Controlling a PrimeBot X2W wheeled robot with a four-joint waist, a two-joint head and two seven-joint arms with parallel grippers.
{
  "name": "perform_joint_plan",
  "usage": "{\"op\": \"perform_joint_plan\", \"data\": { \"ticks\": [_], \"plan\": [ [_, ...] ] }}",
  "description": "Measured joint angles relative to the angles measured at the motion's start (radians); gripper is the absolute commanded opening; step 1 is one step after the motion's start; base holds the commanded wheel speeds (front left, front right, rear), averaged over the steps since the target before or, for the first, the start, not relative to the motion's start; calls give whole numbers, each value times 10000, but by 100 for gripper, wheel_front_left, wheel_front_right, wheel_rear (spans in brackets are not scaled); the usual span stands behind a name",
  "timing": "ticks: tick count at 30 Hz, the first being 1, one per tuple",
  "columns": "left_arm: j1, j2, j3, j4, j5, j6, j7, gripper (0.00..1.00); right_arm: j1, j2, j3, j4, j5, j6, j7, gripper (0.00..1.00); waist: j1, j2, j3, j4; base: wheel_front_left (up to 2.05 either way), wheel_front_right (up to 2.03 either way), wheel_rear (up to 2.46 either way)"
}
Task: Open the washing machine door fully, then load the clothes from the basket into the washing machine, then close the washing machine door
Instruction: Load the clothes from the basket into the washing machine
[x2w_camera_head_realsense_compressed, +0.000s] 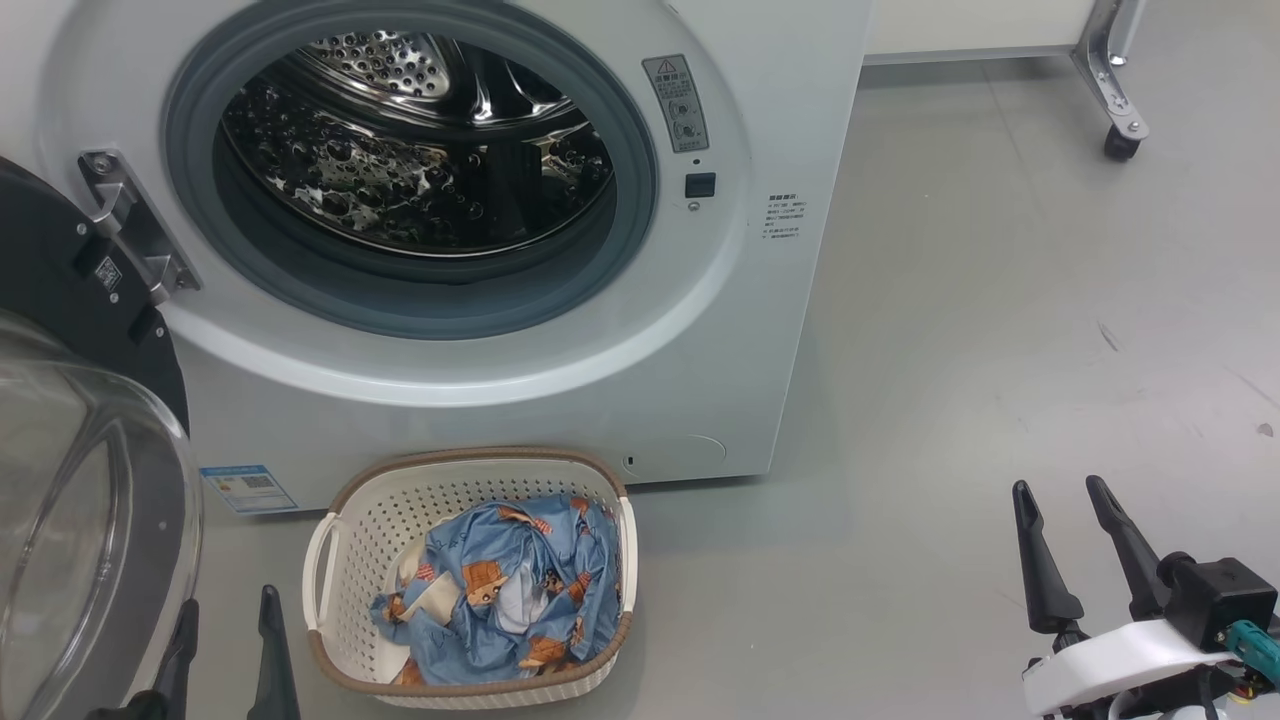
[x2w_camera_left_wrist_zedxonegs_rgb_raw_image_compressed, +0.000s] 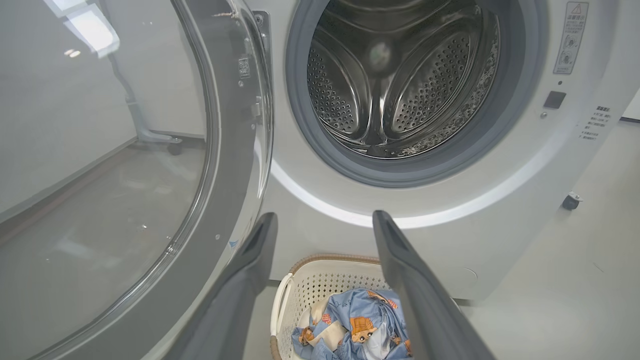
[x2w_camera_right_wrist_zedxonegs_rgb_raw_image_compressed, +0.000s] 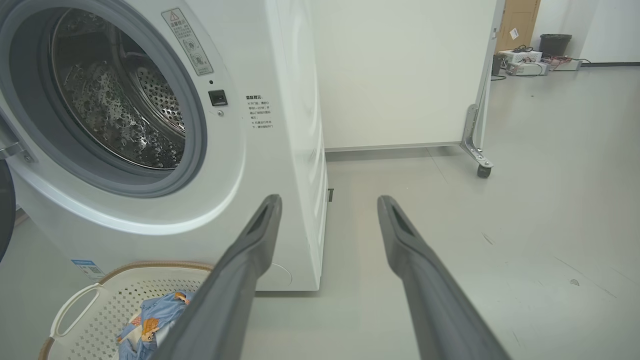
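Now washing machine door (x2w_camera_head_realsense_compressed: 45, 250) wide; left gripper (x2w_camera_left_wrist_zedxonegs_rgb_raw_image_compressed: 325, 220), right gripper (x2w_camera_head_realsense_compressed: 1058, 495) spread, empty. I'd lower left onto clothes (x2w_camera_head_realsense_compressed: 505, 585), pinch deep, clear basket (x2w_camera_head_realsense_compressed: 460, 460) rim.

We see the washing machine (x2w_camera_head_realsense_compressed: 520, 400) in smooth, glossy white panels. At eleven o'clock in the head view its drum (x2w_camera_head_realsense_compressed: 400, 190) is mirror-bright perforated steel, ringed by a matt grey rubber gasket (x2w_camera_head_realsense_compressed: 625, 240). At nine o'clock the washing machine door (x2w_camera_head_realsense_compressed: 50, 280) shows glossy black plastic, a clear glass bowl (x2w_camera_head_realsense_compressed: 90, 520) and a bare metal hinge (x2w_camera_head_realsense_compressed: 130, 225). At six o'clock the basket (x2w_camera_head_realsense_compressed: 370, 540) is cream perforated plastic with a brown woven-look rim; the clothes (x2w_camera_head_realsense_compressed: 520, 590) in it are soft, crumpled printed cloth. At four o'clock the right gripper (x2w_camera_head_realsense_compressed: 1058, 486) looks matt black. The floor (x2w_camera_head_realsense_compressed: 1000, 300) is smooth grey.
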Motion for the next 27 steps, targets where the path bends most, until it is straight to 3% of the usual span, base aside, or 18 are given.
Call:
{"op": "perform_joint_plan", "data": {
  "ticks": [27],
  "plan": [
    [-5, -12, 6, -107, 176, -8, 0, 100, -9, 19, 90, 0, 0, 0, 0, 100, 0, 0, 146, -30, 14, -14, 0]
  ]
}}
